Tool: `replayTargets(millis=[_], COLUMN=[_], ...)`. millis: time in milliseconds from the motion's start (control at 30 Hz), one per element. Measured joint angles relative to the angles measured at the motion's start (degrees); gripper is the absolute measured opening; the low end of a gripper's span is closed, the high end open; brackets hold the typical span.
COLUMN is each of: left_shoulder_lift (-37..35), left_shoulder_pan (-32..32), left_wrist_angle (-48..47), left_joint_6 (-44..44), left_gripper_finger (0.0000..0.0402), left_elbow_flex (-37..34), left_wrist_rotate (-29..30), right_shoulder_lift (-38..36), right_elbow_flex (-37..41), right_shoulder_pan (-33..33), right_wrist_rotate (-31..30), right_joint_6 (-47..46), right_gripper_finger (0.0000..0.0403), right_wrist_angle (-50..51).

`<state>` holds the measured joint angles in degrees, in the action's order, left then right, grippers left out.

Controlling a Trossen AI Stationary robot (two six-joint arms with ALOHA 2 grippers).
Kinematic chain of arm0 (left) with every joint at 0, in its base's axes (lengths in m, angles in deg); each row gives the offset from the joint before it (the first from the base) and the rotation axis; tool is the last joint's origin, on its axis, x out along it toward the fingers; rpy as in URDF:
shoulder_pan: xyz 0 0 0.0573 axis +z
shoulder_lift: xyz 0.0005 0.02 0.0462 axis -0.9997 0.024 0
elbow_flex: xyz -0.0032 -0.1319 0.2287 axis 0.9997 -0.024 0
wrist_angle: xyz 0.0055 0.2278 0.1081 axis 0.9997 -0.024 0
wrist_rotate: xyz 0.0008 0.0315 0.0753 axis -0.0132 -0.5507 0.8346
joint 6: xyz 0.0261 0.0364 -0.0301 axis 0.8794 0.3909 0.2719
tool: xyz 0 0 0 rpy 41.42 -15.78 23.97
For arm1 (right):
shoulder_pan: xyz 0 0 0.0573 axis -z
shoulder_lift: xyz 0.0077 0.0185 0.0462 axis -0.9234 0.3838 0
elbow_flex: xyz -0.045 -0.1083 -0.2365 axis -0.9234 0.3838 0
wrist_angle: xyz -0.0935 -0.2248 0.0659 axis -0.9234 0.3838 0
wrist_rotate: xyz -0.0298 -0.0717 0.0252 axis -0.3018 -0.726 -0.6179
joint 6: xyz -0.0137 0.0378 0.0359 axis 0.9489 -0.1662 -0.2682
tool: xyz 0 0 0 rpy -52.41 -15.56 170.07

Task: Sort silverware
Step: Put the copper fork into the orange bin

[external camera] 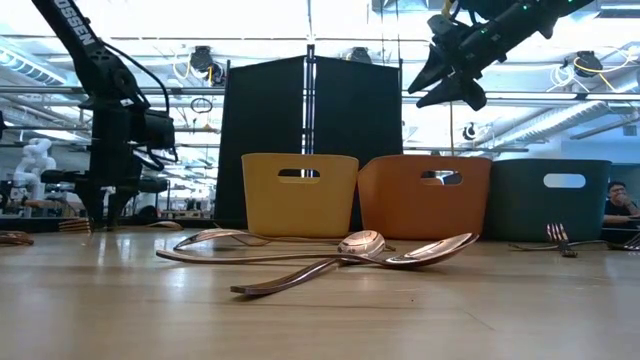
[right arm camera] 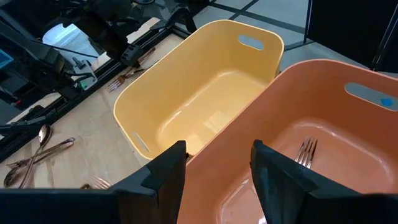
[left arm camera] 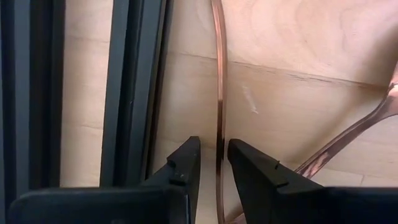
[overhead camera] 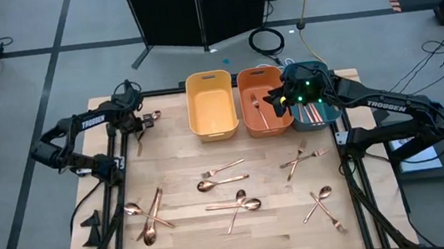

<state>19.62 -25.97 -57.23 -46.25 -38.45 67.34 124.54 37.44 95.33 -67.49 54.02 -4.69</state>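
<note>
Copper silverware (overhead camera: 235,205) lies scattered over the wooden table, mostly crossed in pairs. At the table's far left corner my left gripper (overhead camera: 139,121) points down, open by a narrow gap, its fingers on either side of one piece's thin handle (left arm camera: 219,112). A second piece (left arm camera: 348,137) lies beside it. My right gripper (overhead camera: 274,100) hangs open above the orange bin (right arm camera: 336,124), with nothing between its fingers. A fork (right arm camera: 305,152) lies in that bin. The yellow bin (right arm camera: 205,93) holds nothing that I can see. My left gripper comes at the handle (left arm camera: 219,155) from above, pointing down, one finger on each side and across it. A gap shows beside one finger (left arm camera: 186,165). Whether the other finger (left arm camera: 249,168) touches the handle, I cannot tell. The handle lies on the table.
Three bins stand in a row at the far edge: yellow (overhead camera: 210,102), orange (overhead camera: 261,99) and teal (overhead camera: 314,112), the teal one holding silverware. A black frame rail (left arm camera: 134,93) runs close beside my left gripper. Crossed spoons (external camera: 340,255) lie mid-table.
</note>
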Motion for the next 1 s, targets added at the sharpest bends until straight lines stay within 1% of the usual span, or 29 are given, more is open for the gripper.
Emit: replayTargets(millis=[100, 267, 300, 667, 767, 800, 1000], left_shoulder_lift=[0.02, 0.04, 0.04, -0.70, -2.74, -3.61, -10.29], left_shoulder_pan=[-0.21, -0.26, -0.26, -0.49, -0.98, -1.22, -3.29], left_wrist_angle=[0.02, 0.42, 0.42, 0.48, 0.35, 0.18, -0.33], left_joint_6=[0.68, 0.71, 0.71, 1.14, 1.13, 1.12, 1.93], left_gripper_finger=[0.0066, 0.0014, 0.0008, 0.0002, 0.0001, 0.0001, 0.0001], left_elbow_flex=[0.00, 0.00, 0.00, -0.12, -0.32, -0.21, 1.84], left_wrist_rotate=[-0.16, -0.83, -0.89, -1.01, -1.18, -2.16, -3.77], right_shoulder_lift=[0.00, 0.00, 0.00, 0.00, 0.00, 0.00, 0.00], right_elbow_flex=[0.00, 0.00, 0.00, 0.02, 0.02, 0.02, 0.02], right_shoulder_pan=[0.00, 0.00, 0.00, -1.80, -1.81, -1.79, -1.77], right_wrist_rotate=[0.02, 0.02, 0.04, 0.15, 0.35, 0.37, 0.44], right_joint_6=[-1.08, -1.54, -1.86, -3.28, -4.27, -4.39, -4.39], right_gripper_finger=[0.0169, 0.0169, 0.0169, 0.0169, 0.0169, 0.0169, 0.0169], right_wrist_angle=[0.00, 0.00, 0.00, 0.02, 0.02, 0.04, 0.07])
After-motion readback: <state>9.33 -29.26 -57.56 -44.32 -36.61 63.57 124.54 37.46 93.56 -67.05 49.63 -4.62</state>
